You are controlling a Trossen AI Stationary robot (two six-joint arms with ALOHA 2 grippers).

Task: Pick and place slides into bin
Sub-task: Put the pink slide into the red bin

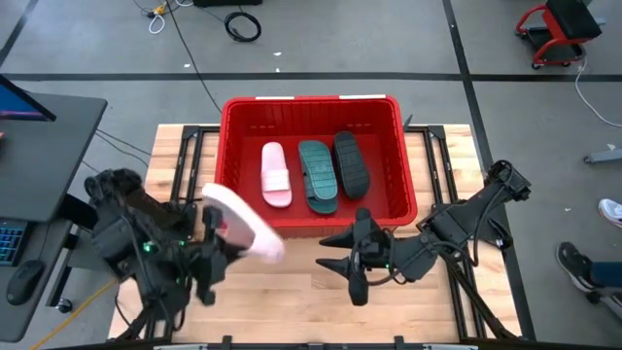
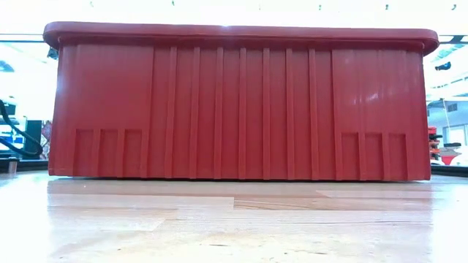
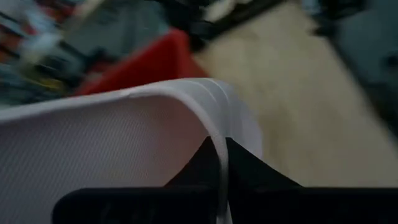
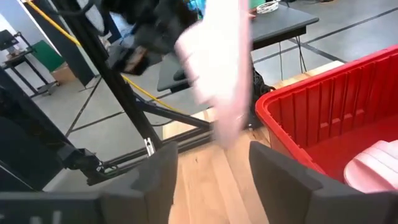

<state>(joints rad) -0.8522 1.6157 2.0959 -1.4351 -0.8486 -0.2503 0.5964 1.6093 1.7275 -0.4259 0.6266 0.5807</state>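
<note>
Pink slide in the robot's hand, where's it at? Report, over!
Left gripper shut on pale pink slide, lifted beside red bin. Right gripper open, empty. Three slides in bin. Nothing blocking.

A pale wooden table [image 1: 292,292] carries only the red bin [image 1: 313,109], standing toward its far edge.

even bright overhead light, blown-out glare behind the bin [image 2: 241,102], heavy motion blur in both wrist views.

Three slides [image 1: 316,173] in bin [image 1: 313,109]
</note>
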